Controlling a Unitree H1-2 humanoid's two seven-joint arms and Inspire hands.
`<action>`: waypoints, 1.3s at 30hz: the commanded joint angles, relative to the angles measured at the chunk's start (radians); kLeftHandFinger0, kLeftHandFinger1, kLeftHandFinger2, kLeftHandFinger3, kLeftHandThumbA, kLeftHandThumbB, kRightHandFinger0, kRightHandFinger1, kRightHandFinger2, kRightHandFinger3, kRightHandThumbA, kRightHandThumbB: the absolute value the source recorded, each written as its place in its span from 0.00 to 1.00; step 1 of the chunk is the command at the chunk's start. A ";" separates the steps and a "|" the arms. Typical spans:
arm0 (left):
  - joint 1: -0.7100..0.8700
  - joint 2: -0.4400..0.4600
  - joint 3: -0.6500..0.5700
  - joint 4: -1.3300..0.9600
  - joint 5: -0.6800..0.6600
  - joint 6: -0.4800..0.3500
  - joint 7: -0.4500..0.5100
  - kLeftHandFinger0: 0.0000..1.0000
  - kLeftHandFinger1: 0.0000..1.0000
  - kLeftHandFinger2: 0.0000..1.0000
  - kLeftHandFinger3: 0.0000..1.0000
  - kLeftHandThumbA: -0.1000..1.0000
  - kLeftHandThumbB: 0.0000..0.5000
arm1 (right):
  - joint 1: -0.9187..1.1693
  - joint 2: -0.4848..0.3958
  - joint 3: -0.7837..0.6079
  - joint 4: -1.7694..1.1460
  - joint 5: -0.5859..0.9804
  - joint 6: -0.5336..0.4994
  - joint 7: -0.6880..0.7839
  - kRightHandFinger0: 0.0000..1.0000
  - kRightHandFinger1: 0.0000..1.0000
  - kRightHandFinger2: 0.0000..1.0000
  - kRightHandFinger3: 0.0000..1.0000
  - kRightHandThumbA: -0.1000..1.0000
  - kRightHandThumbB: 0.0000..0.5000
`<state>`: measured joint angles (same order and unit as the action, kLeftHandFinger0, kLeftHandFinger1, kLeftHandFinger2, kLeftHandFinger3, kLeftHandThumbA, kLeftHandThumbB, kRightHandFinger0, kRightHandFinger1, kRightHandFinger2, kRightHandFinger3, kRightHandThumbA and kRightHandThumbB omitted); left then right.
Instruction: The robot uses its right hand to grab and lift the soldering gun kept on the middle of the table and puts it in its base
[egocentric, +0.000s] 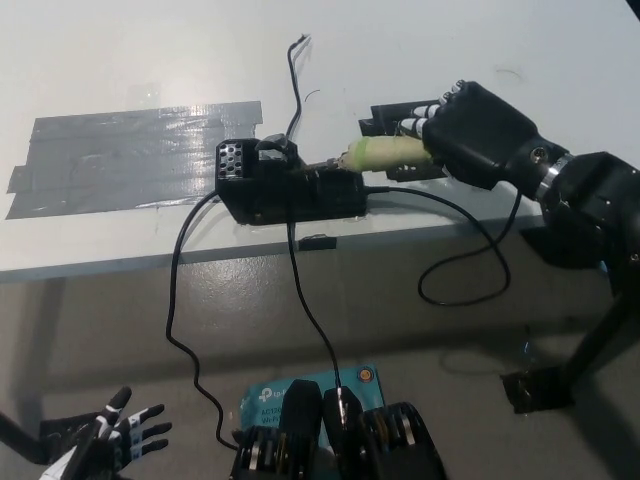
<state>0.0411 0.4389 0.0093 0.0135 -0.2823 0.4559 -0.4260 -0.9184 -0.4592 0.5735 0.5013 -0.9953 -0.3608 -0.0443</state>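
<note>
Nearest you, the left hand (110, 440) rests low at the bottom left, below the worktop (430, 60) edge, fingers spread and holding nothing. Leave it there.

Up on the worktop, the base (285, 185) sits near the front edge, just right of a patch of grey tape (130, 155), with black cables (180, 300) trailing off the edge toward you.

Beyond it and to the right, your right hand (470, 130) has its fingers wrapped round the rear of the gun (385, 152) — the pale green handle sticks out leftward from the grip, and the metal tip points at the base. The tip looks to be touching or just entering the top of the base, but you cannot tell whether it is seated in its holder.

You are at the insertion step, by the look of it: lift done, placement under way. Next, keep the gun in line with the holder and slide it left and slightly down until it rests — only then spread the fingers. Mind the gun's cord (470, 260) looping off the edge; it could drag the gun askew.
</note>
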 joint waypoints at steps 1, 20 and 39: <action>0.005 0.004 -0.005 -0.017 0.004 -0.001 -0.008 1.00 1.00 1.00 1.00 1.00 0.57 | -0.040 0.011 -0.032 -0.042 -0.001 0.050 0.026 0.00 0.04 0.47 0.19 0.00 0.00; 0.027 -0.008 -0.024 -0.025 0.009 -0.014 -0.008 1.00 1.00 1.00 1.00 1.00 0.56 | -0.025 -0.046 -0.130 -0.060 -0.012 0.088 -0.007 0.00 0.05 0.43 0.13 0.00 0.03; 0.019 -0.013 -0.027 -0.032 0.008 -0.007 -0.010 1.00 1.00 1.00 1.00 1.00 0.59 | -0.084 0.007 -0.057 -0.005 -0.050 0.068 0.008 0.00 0.04 0.46 0.08 0.00 0.00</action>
<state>0.0596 0.4194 -0.0147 0.0085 -0.2774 0.4528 -0.4270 -0.9169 -0.4575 0.5249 0.5056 -1.0386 -0.2983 -0.0219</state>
